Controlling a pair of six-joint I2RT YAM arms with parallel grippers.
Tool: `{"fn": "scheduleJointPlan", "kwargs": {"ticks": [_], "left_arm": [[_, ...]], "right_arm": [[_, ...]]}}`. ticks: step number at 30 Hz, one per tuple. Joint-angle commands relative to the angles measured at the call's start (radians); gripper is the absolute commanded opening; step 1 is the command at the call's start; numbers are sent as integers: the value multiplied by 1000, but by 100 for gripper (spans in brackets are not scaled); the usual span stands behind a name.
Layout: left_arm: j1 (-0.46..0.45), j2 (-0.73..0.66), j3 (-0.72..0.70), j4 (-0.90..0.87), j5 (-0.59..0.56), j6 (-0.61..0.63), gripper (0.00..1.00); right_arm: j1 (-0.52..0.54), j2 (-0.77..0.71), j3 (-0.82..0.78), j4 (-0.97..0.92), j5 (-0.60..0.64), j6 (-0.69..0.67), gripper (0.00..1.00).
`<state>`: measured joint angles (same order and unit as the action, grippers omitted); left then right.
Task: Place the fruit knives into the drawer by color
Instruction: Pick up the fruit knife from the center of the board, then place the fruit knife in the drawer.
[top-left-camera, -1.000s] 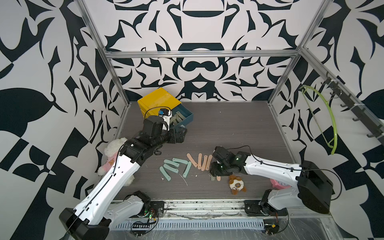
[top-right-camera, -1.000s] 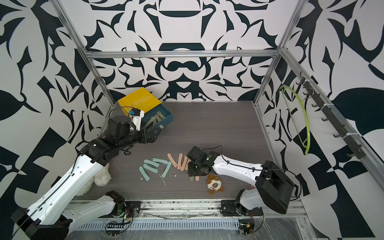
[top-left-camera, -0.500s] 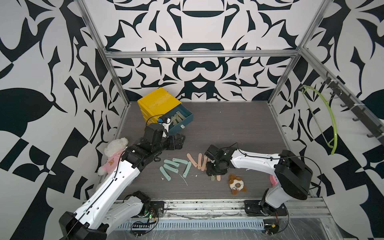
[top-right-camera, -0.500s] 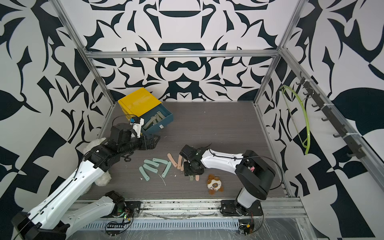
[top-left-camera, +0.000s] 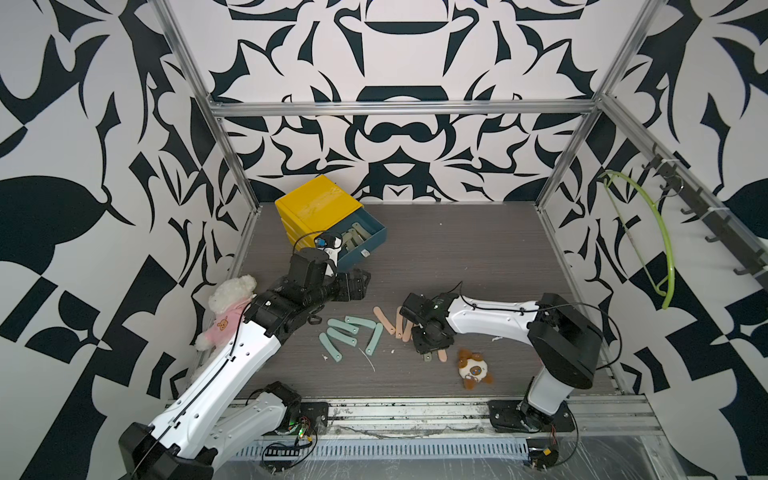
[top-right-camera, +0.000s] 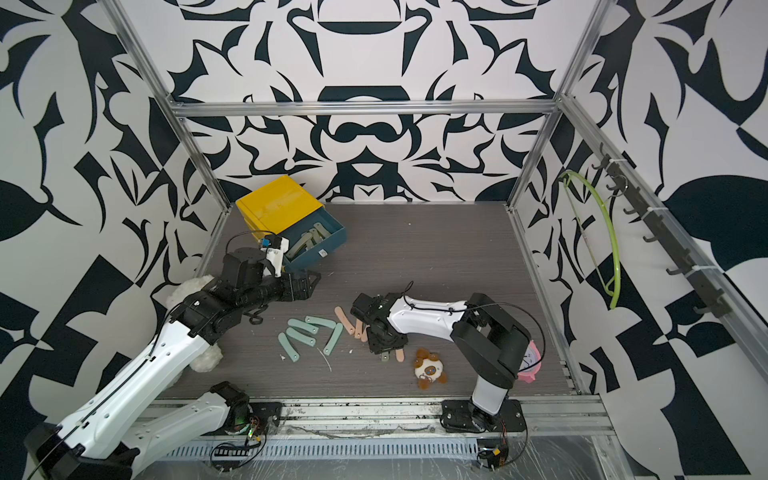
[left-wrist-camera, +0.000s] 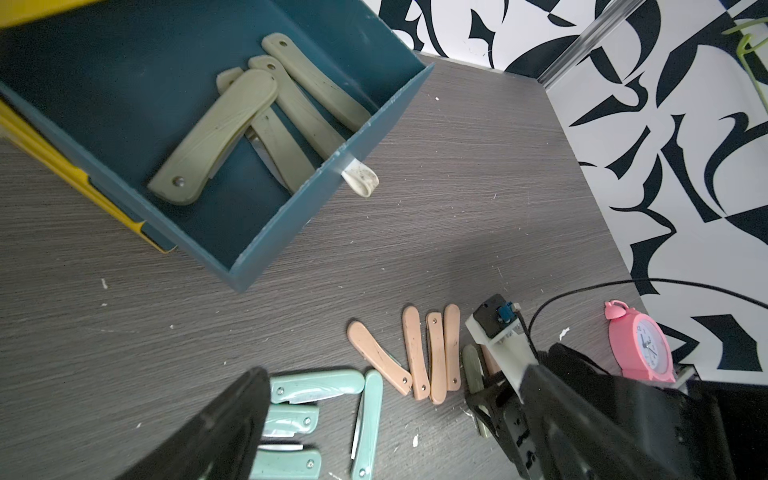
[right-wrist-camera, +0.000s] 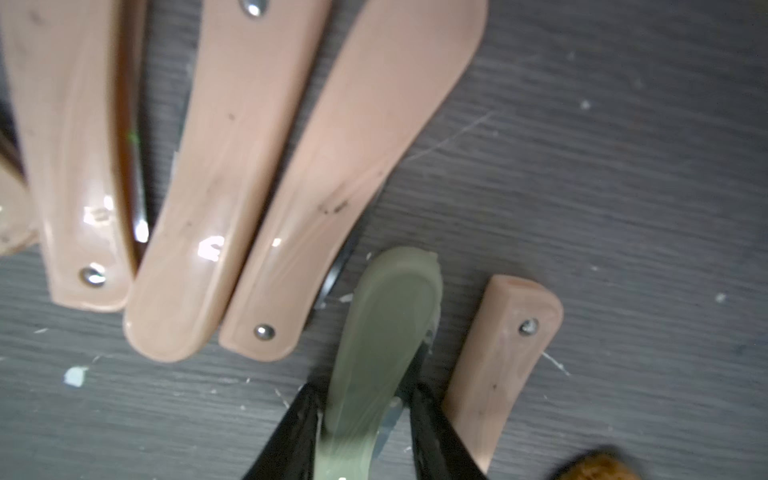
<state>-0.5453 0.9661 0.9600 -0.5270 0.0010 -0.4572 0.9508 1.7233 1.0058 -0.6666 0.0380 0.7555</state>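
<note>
Right claw (right-wrist-camera: 363, 390) clenched on olive knife (right-wrist-camera: 386, 324), down at surface (top-left-camera: 457, 257), near centre, just right of peach knives (top-left-camera: 384, 320). One more peach knife (right-wrist-camera: 498, 365) just beside it. Mint knives (top-left-camera: 345, 332) left of peach row. Left claw (top-left-camera: 359, 284) released, fingers spread wide, just near of blue drawer (top-left-camera: 368, 245). Olive knives (left-wrist-camera: 216, 137) lie inside drawer, far left.

A robotics lab test cell: an aluminium frame (top-left-camera: 399, 109) boxes in a grey wood-grain tabletop (top-left-camera: 478, 249), black-and-white patterned wall panels (top-left-camera: 399, 50) line it, and two white robot arms (top-left-camera: 232, 365) (top-left-camera: 490, 316) stand on a slotted front rail (top-left-camera: 415, 415)
</note>
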Motion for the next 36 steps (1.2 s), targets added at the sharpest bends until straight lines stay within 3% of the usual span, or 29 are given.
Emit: {"fn": "scheduleJointPlan", "kwargs": {"ticks": [1, 5, 11, 25, 36], "left_arm": [[0, -9, -18, 14, 7, -5, 99], [-1, -9, -23, 14, 11, -12, 99], [0, -4, -27, 7, 16, -20, 99], [0, -16, -102, 20, 14, -61, 99], [0, -38, -179, 35, -6, -107, 99]], "right_arm": [[-3, 53, -4, -11, 75, -19, 35], [-3, 60, -1, 4, 85, -26, 23], [-3, 10, -5, 40, 125, -47, 15], [-3, -209, 3, 110, 233, -107, 14], [-3, -271, 232, 128, 247, -229, 15]]}}
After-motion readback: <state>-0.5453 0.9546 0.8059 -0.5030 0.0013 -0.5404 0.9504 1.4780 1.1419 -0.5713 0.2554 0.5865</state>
